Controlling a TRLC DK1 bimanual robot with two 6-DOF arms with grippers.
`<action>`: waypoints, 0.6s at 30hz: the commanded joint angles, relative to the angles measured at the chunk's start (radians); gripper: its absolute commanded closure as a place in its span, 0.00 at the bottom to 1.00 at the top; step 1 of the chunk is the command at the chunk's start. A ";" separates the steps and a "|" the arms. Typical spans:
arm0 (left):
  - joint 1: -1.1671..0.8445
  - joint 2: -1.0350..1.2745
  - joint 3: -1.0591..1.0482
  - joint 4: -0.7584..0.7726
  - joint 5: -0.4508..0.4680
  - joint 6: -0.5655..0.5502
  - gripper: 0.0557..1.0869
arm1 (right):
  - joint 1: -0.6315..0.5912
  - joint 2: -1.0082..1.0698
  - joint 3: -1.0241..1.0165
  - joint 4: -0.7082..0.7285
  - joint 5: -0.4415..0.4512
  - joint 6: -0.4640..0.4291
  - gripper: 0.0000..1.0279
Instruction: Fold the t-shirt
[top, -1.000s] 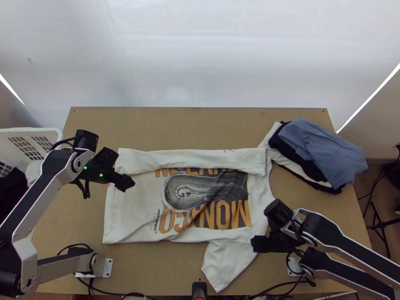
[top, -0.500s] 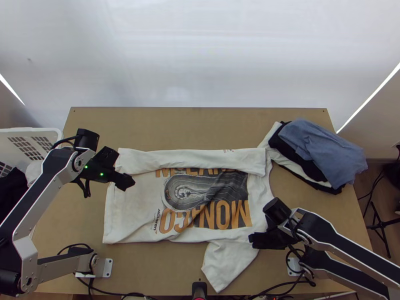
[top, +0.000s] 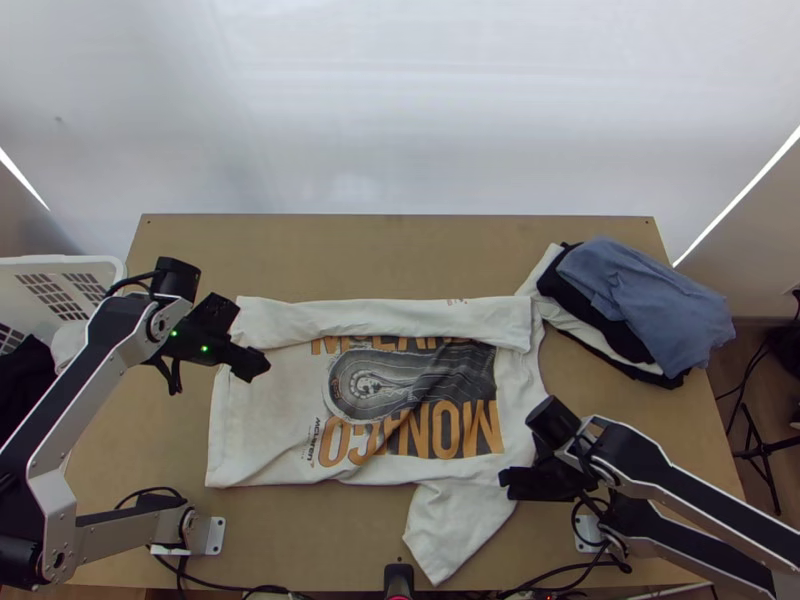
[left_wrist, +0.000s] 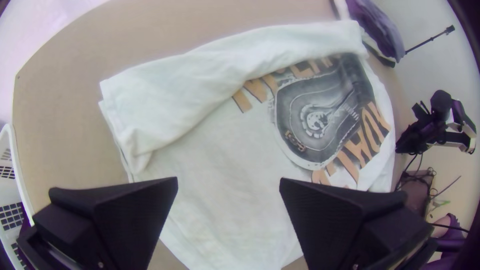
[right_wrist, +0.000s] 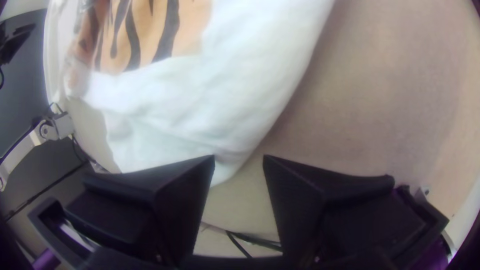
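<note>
The white t-shirt (top: 280, 400) lies front up on the table, its far side folded over in a long strip, one sleeve sticking out toward the near edge. Over its left end is my left gripper (top: 262, 368). Beside the near sleeve's outer edge, low over the cloth, is my right gripper (top: 505, 482). In the left wrist view the left gripper (left_wrist: 229, 182) stands open above the shirt (left_wrist: 225, 145). The right wrist view has the right gripper (right_wrist: 239, 160) open, the sleeve edge of the shirt (right_wrist: 200, 110) between and beyond its fingers.
A pile of folded clothes (top: 650, 305), blue on top, lies at the table's right. A white basket (top: 60, 270) with dark cloth stands off the left edge. Bare table (top: 390, 255) stretches beyond the shirt; cables run along the near edge.
My right gripper has come down slightly toward the table, near the sleeve. The left arm and the shirt look almost unchanged.
</note>
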 joint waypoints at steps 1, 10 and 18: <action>0.000 -0.002 -0.007 -0.002 0.001 0.003 0.04 | -0.001 0.064 -0.002 0.027 -0.001 -0.009 0.54; 0.000 -0.005 -0.002 -0.172 -0.006 0.109 0.04 | -0.026 0.083 0.006 0.073 0.002 -0.063 0.97; -0.187 0.007 0.002 -0.563 -0.338 0.253 0.04 | -0.026 0.063 -0.002 0.078 0.002 -0.061 0.97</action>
